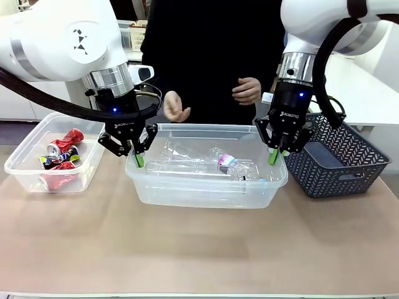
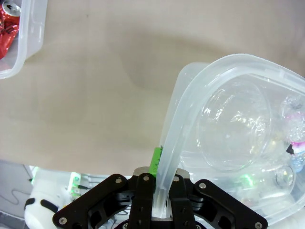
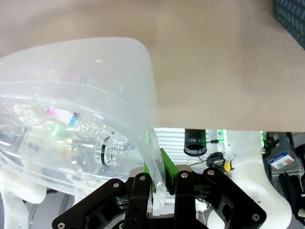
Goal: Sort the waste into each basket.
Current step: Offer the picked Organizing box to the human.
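Both claws are clamped on the middle tub: the left gripper pinches its left rim and the right gripper pinches its right rim, each with one green pad inside the wall and one outside. The wrist views confirm it, with the clear rim running up between the fingers of the left gripper and of the right gripper.

Sorting looks close to done, judging by the bare tabletop in the near part of the scene, where no loose waste lies. What seems to be left is handling the tub itself, perhaps lifting or shifting it with both arms.

Inside the middle tub lie clear plastics: a bottle with a pink and blue label towards the right, and a bottle on its side towards the left. To the left, a second clear tub holds crushed red and black cans. To the right, the dark lattice basket appears empty as far as its inside shows. At the far side a person's hands hover apart from the tubs, holding nothing.
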Available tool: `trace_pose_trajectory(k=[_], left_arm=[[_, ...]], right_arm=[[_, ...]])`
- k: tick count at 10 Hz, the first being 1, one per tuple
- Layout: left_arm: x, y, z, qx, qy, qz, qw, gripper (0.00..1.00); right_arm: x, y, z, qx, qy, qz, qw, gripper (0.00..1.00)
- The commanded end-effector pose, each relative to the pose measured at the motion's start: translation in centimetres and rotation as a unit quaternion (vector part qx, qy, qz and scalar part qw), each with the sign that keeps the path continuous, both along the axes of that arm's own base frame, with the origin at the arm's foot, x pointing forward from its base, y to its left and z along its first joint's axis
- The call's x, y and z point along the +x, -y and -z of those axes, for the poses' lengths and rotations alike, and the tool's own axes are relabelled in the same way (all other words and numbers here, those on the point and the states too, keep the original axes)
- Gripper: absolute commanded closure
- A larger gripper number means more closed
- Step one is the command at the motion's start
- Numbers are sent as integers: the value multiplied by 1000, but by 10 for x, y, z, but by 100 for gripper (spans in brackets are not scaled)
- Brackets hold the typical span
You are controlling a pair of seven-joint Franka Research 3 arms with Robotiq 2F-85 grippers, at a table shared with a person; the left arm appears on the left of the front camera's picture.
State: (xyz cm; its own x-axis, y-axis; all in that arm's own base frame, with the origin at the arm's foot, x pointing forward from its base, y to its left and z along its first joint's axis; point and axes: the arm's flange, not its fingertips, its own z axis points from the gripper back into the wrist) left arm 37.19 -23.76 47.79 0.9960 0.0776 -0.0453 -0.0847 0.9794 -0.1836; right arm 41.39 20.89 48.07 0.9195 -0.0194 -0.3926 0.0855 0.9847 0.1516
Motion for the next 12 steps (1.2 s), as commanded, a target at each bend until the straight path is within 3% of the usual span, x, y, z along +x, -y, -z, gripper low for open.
trace_pose_trajectory(k=[1,4,5,7,9,12], left_arm=[[1,-3,-1,-4,3,-17,1000,100],[1,-3,-1,-4,3,-17,1000,100],[0,0,0,0,0,0,1000,96],[51,13,-11,14,-3,24,1000,96],[103,26,-16,4,-7,44,999,96],[138,35,-2,4,-20,45,999,96]], right_arm=[[-2,1,-6,6,-2,-8,1000,100],[-2,1,-6,6,-2,-8,1000,100],[0,0,0,0,0,0,1000,94],[55,-27,-8,2,12,-52,999,94],[97,-46,-7,12,18,-61,998,94],[127,-55,16,11,-13,-47,999,94]])
